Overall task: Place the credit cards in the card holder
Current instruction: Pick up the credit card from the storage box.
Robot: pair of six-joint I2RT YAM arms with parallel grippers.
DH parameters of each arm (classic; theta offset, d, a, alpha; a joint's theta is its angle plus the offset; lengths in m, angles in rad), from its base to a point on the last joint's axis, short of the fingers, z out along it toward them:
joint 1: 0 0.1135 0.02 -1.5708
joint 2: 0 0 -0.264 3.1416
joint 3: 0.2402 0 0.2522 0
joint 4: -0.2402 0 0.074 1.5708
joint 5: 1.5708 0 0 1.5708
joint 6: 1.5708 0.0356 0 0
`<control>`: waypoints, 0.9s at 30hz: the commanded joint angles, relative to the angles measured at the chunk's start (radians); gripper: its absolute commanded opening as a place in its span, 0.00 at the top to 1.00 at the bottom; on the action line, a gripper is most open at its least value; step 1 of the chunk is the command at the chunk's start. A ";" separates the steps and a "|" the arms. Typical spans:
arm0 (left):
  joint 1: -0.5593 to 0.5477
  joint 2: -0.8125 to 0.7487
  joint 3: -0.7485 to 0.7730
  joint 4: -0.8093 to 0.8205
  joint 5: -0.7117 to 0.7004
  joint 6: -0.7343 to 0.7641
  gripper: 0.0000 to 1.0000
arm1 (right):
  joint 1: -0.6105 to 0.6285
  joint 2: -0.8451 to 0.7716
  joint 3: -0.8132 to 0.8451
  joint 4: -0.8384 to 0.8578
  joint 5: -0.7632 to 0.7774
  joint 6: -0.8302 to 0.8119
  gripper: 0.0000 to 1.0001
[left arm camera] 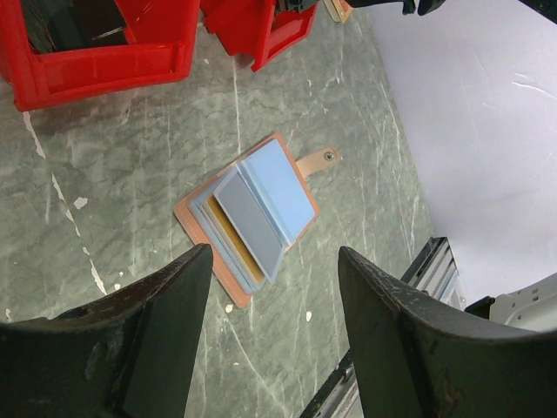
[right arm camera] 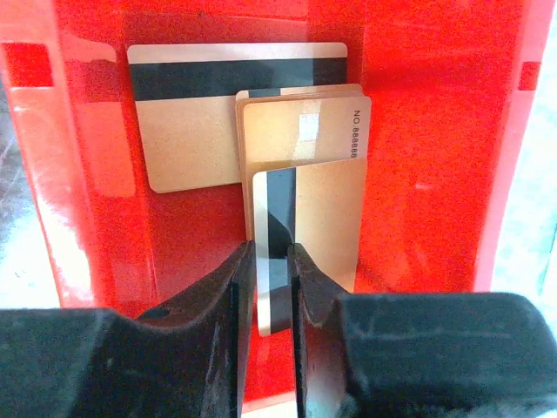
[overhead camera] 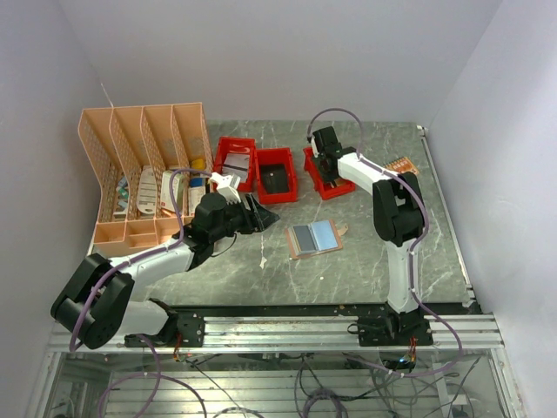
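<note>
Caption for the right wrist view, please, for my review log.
Right end effector, fingers narrowly apart, over one striped gold card among several in a red bin.

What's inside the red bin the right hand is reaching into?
Several thin gold plastic cards with dark stripes, one under the right hand. Anything beneath the stack is covered.
</note>
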 commanded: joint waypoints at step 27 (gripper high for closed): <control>0.005 0.022 0.013 0.053 0.020 -0.003 0.30 | -0.035 -0.073 -0.022 0.043 0.112 -0.069 0.85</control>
